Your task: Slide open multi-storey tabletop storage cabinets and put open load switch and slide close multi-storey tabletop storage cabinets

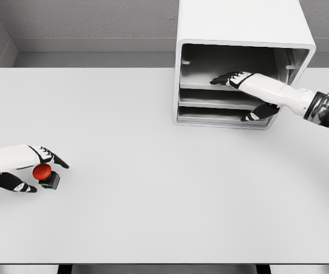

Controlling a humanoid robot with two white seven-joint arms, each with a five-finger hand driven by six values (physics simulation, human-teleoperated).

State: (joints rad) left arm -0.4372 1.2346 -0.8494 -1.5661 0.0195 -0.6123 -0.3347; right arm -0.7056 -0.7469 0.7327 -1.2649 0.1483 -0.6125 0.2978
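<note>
Your load switch (44,174), red dome on a dark base partly hidden by fingers, sits near-left on the desk (153,171), loosely cupped by the left hand (24,168). Far right, the right hand (241,94) reaches flat-fingered into the open cabinet (238,23), holding nothing.

Right hand (239,80) inside cabinet (241,34) mouth

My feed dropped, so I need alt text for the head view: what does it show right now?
The right robot hand reaches into the open white storage cabinet at the far right of the white table, fingers extended over its top shelf. At the near left, the left robot hand cups a red-topped load switch standing on the table.
</note>
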